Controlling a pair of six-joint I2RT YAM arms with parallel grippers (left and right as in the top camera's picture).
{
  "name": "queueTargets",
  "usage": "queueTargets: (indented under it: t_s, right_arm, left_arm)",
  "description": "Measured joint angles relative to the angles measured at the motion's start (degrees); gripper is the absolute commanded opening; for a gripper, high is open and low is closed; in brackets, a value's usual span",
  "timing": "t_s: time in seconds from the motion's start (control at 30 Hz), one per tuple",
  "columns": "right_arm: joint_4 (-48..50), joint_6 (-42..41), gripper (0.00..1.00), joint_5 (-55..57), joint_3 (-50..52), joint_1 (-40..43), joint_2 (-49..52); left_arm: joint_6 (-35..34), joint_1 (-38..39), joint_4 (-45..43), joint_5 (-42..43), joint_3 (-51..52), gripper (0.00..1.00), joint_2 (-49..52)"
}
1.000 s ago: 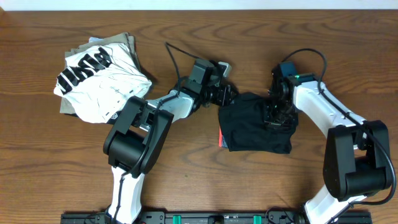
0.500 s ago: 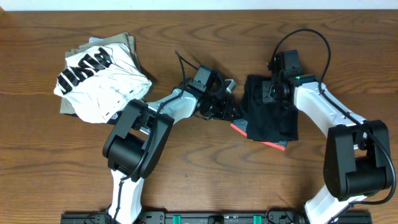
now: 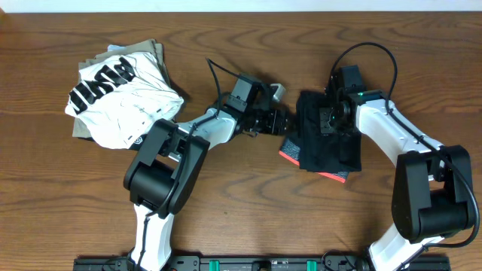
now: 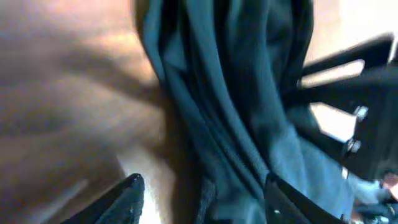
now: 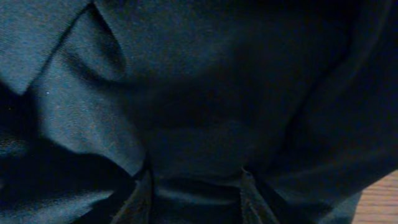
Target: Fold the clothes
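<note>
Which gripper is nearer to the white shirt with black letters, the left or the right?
Left. The left gripper is to the right of the white shirt, apart from it; the right gripper is farther right, over the black pants.

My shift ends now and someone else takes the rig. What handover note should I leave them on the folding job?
Left gripper: open, at the left edge of the black pants, cloth partly between its fingers.
Right gripper: pressed into the pants; grip unclear.
Done: pants lie in a folded bundle right of centre, coral-red edge showing.
To do: probably release and tidy.
White shirt and khaki garment sit far left.
</note>
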State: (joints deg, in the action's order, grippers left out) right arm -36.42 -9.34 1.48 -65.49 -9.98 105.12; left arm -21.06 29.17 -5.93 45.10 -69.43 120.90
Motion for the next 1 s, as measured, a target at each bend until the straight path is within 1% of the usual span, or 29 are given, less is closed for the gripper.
queueTargets:
  t_s: [0.2, 0.53, 0.77, 0.8, 0.83, 0.87, 0.9, 0.93, 1.0]
  right_arm:
    - [0.8, 0.0, 0.44, 0.3, 0.4, 0.0, 0.0]
    - [1.0, 0.0, 0.42, 0.3, 0.4, 0.0, 0.0]
    - [0.9, 0.0, 0.41, 0.0, 0.4, 0.0, 0.0]
    - [0.9, 0.0, 0.41, 0.0, 0.4, 0.0, 0.0]
    - [0.9, 0.0, 0.41, -0.1, 0.4, 0.0, 0.0]
    - [0.9, 0.0, 0.41, -0.1, 0.4, 0.0, 0.0]
    - [0.9, 0.0, 0.4, -0.2, 0.4, -0.1, 0.0]
    - [0.8, 0.0, 0.4, -0.2, 0.4, -0.1, 0.0]
    - [0.9, 0.0, 0.4, -0.1, 0.4, -0.2, 0.0]
  left_arm:
    - [-1.5, 0.7, -3.3, -0.4, 0.0, 0.66, 0.0]
    - [-1.6, 5.1, -4.0, -0.5, 0.0, 0.67, 0.2]
    - [-1.6, 5.6, -4.5, -0.5, 0.0, 0.67, 1.0]
    - [-1.6, 5.6, -4.6, -0.5, 0.0, 0.66, 1.2]
    - [-1.6, 5.8, -4.6, -0.5, 0.0, 0.58, 1.4]
    - [-1.6, 6.0, -4.6, -0.5, 0.0, 0.41, 1.6]
    - [-1.5, 6.3, -4.7, -0.6, 0.0, 0.19, 1.7]
    - [-1.6, 6.6, -4.8, -0.7, 0.0, 0.08, 1.8]
    - [-1.7, 7.3, -5.1, -0.7, 0.0, 0.06, 1.9]
